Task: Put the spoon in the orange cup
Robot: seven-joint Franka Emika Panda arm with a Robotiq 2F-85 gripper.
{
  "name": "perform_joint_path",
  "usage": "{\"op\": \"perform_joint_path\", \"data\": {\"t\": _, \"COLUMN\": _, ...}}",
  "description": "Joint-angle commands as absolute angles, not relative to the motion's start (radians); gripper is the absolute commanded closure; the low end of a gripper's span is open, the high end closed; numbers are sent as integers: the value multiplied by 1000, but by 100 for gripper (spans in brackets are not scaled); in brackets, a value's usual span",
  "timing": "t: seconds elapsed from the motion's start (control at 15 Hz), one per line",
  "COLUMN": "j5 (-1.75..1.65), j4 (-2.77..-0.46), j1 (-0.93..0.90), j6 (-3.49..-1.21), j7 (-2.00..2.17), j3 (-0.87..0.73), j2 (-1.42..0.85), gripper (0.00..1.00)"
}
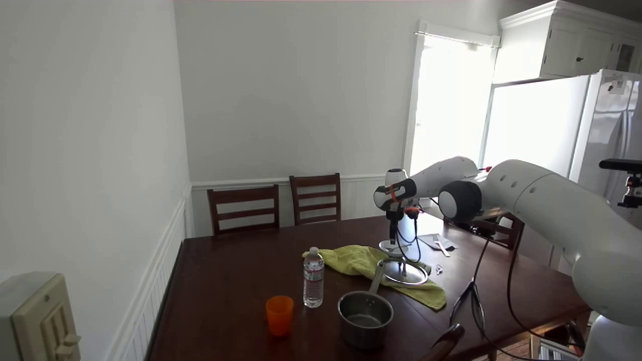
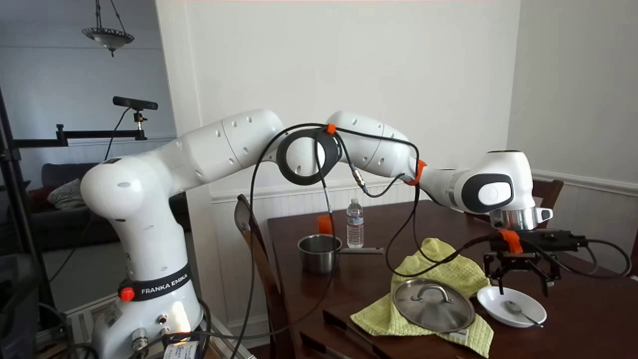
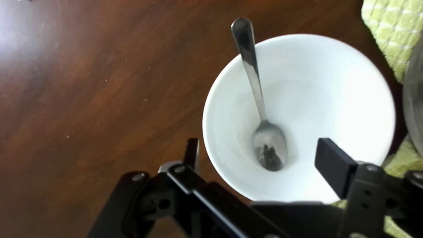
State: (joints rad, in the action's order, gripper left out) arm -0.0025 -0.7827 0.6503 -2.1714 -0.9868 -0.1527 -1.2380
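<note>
"Pale walls (image 1: 301,100) flank a dark table (image 1: 225,291) in an exterior view; can you read the bottle (image 1: 313,293)?"

"No, its label (image 1: 314,275) is too small. Orange cup (image 1: 279,317) stands near it."

"In an exterior view, FRANKA EMIKA marks the arm's base (image 2: 149,304); cup near the table's far-left corner."

"Wrist view: gripper (image 3: 260,158) wide above the white bowl (image 3: 314,99), spoon (image 3: 258,97) lying inside, handle over the rim."
</note>
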Motion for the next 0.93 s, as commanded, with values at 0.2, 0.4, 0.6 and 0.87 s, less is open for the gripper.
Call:
{"op": "perform_joint_path", "data": {"t": 0.2, "j5": -13, "j4": -784, "j1": 643, "j6": -2201, "j7": -967, "j3": -170, "j2": -1277, "gripper": 46}}
{"op": "perform_joint_path", "data": {"t": 0.4, "j5": -18, "j4": -775, "j1": 641, "j6": -2200, "j7": -969, "j3": -175, "j2": -1294, "gripper": 50}}
{"op": "perform_joint_path", "data": {"t": 0.6, "j5": -21, "j4": -766, "j1": 641, "j6": -2203, "j7": -966, "j3": -183, "j2": -1308, "gripper": 46}}
{"op": "perform_joint_path", "data": {"t": 0.87, "j5": -20, "j4": -779, "j1": 637, "j6": -2213, "j7": -959, "j3": -196, "j2": -1304, "gripper": 74}}
